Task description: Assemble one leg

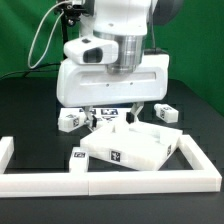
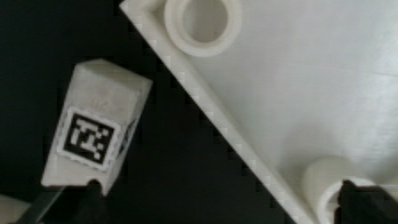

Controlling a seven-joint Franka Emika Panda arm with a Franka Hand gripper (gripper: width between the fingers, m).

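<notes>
One leg (image 2: 98, 125) lies tag-up on the surface (image 2: 36, 60), just beside the edge of the slab (image 2: 302, 90) but not touching it. Jaws look spread wide, gripping nothing, low over that spot. Looks like the reach-for-the-leg step to me; next it needs to centre on the leg, then squeeze.

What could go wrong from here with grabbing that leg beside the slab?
The leg lies close beside the slab, so a finger of the open gripper may strike the slab and shift it. The leg lies on its side, so a skewed grasp might misalign it with the corner hole.
</notes>
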